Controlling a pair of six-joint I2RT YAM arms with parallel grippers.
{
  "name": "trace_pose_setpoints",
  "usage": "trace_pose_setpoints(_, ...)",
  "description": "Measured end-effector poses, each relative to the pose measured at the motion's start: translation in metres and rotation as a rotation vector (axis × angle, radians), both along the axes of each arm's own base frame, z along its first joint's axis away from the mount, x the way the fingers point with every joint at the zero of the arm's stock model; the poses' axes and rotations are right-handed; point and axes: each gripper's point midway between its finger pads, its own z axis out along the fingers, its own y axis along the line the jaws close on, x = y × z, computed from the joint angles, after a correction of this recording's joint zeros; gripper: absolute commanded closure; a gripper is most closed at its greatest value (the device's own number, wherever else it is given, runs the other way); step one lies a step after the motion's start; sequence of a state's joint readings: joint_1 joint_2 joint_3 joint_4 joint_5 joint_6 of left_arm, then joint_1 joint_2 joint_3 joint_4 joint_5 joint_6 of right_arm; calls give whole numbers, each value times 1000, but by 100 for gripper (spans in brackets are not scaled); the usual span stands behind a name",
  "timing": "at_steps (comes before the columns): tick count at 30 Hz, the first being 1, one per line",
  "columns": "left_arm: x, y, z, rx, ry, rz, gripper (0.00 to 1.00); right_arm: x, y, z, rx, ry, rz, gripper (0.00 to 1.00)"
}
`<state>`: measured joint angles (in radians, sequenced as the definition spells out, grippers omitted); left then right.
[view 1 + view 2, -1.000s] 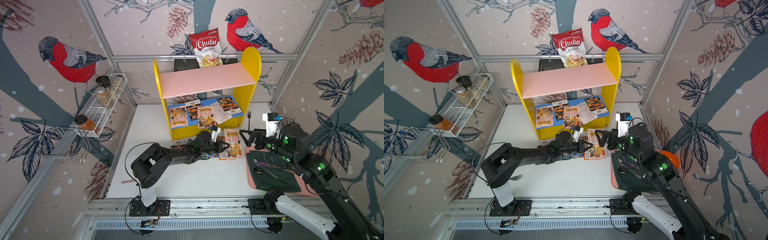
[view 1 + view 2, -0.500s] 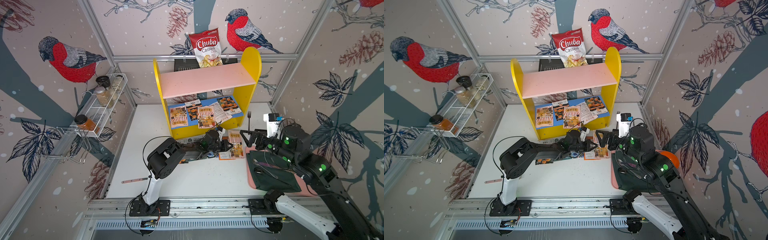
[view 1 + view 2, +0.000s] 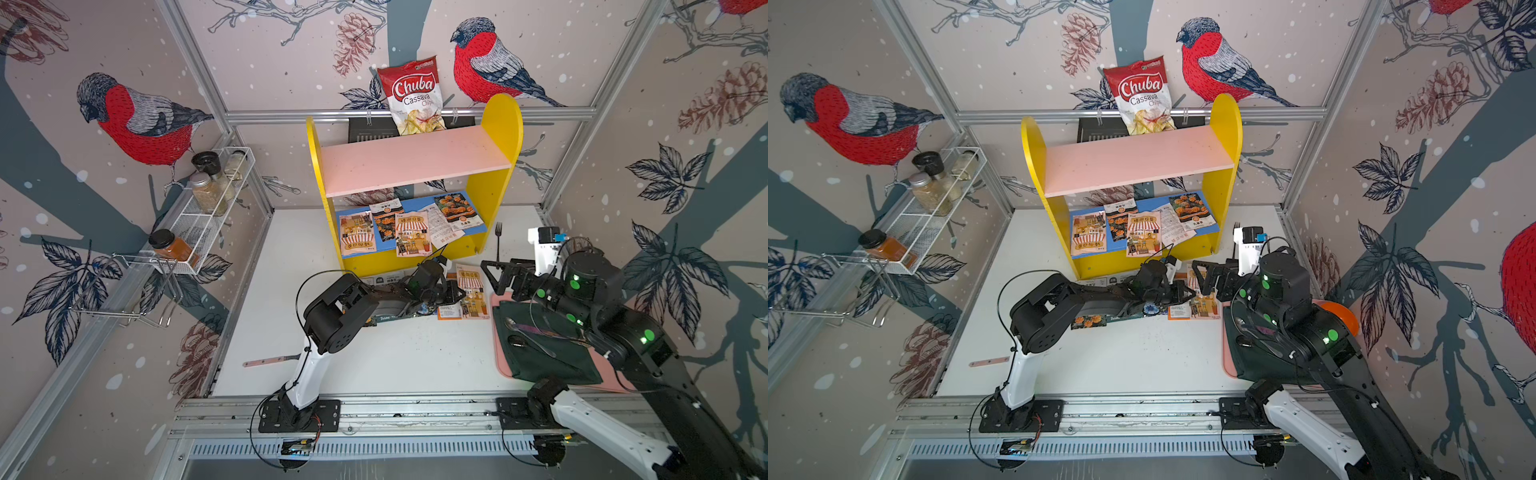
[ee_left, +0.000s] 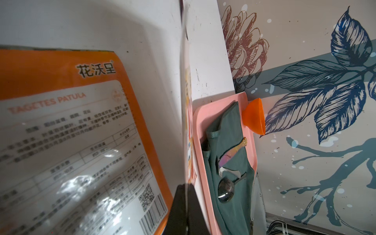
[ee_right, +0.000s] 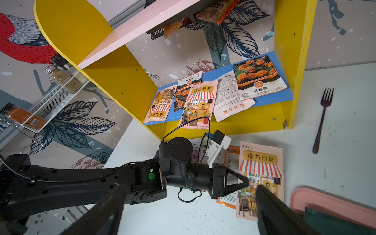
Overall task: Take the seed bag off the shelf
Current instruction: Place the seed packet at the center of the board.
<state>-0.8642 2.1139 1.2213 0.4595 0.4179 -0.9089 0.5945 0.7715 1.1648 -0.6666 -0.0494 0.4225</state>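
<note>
The shelf (image 3: 500, 137) has yellow side panels, a bare pink upper board (image 3: 415, 160) and a blue lower board (image 5: 270, 99). Several seed bags (image 3: 411, 232) lie on the lower board. One pink seed bag (image 3: 473, 291) with a striped awning is held just above the table in front of the shelf. My left gripper (image 3: 460, 293) is shut on its left edge. In the left wrist view that bag (image 4: 189, 122) runs edge-on into the shut left gripper (image 4: 185, 186). My right gripper (image 3: 498, 274) hovers open just right of the bag, its fingers (image 5: 270, 207) wide apart around nothing.
An orange-backed bag (image 5: 230, 162) lies beside the held one, and more bags (image 3: 1088, 321) lie under my left arm. A pink tray (image 3: 497, 332) with a green cloth (image 3: 540, 361) and spoons sits at right. A fork (image 3: 498, 241), an orange bowl (image 3: 1343, 316), a chips bag (image 3: 415, 95) and a wire spice rack (image 3: 208, 208) are around.
My left arm's elbow has swung right toward the shelf while its gripper stayed at the pink bag. The bag moved down toward the table. The right arm has not moved.
</note>
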Motion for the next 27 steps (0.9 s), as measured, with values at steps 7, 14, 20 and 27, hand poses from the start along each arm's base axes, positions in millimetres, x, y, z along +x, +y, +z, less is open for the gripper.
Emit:
trace_pose_setpoints(7,4,-4,-9,37,29,2,100,0,0,2,3,-5,0,0)
trace_pose_setpoints(14,3,2,-23,102,61,21,85,0,0,2,2,-4,0,0)
trace_pose_setpoints(20,6,-1,-26,129,58,15,76,0,0,-3,-3,5,0,0)
trace_pose_setpoints(27,10,-6,-23,180,48,13,53,-1,0,-2,0,1,0,0)
